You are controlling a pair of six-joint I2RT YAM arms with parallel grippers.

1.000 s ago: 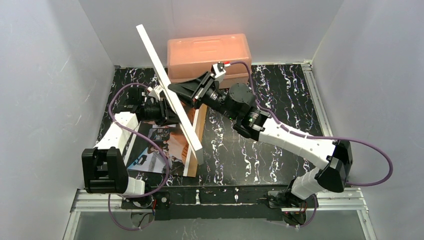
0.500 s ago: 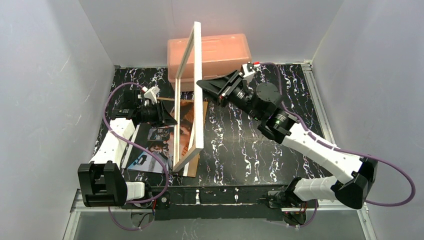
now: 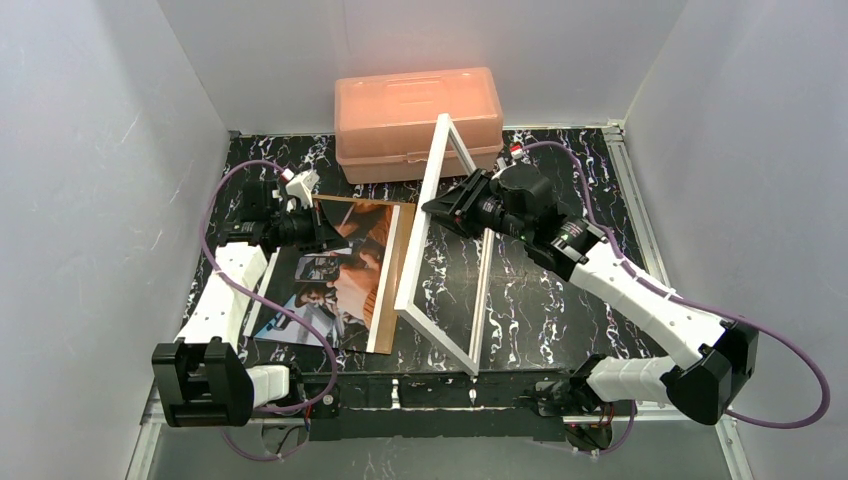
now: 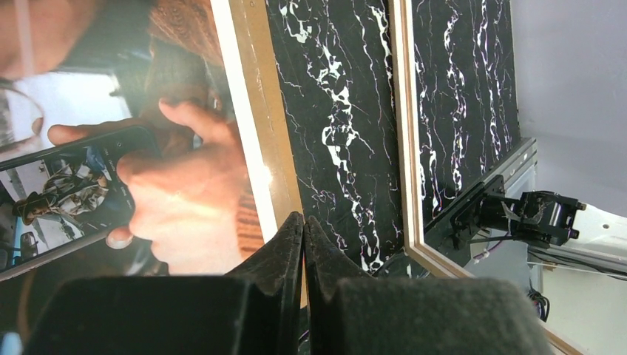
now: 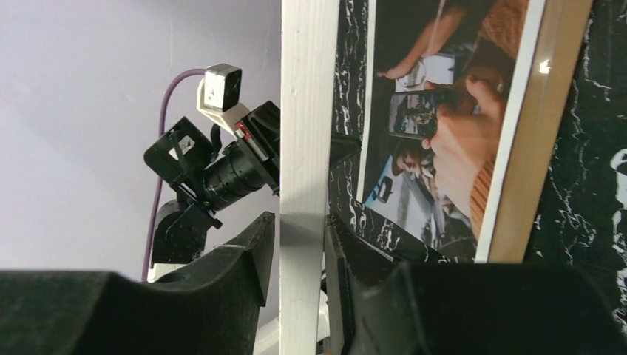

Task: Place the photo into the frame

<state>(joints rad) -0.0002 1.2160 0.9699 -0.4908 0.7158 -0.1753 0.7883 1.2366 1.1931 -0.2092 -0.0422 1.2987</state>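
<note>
The photo [image 3: 325,285] lies face up on a brown backing board [image 3: 393,280] at the left of the table. It also shows in the left wrist view [image 4: 148,148] and in the right wrist view [image 5: 444,111]. The frame [image 3: 420,230] is tilted up on edge just right of the board, its near corner low by the table's front edge. My right gripper [image 3: 452,205] is closing on its white far rail [image 5: 303,111]. My left gripper [image 3: 325,228] is shut and empty, above the photo's far edge. Its fingertips [image 4: 292,229] meet over the board's edge.
An orange plastic box [image 3: 418,120] stands at the back, just behind the frame's raised top. Grey walls close in both sides. The frame's pale back rail [image 4: 407,148] lies right of the board. Bare black marble table [image 3: 560,320] lies under my right arm.
My right arm has swung the frame rightward, from over the photo to right of the board, tipping its top to the left. My left gripper, by the frame a second ago, now sits apart.
</note>
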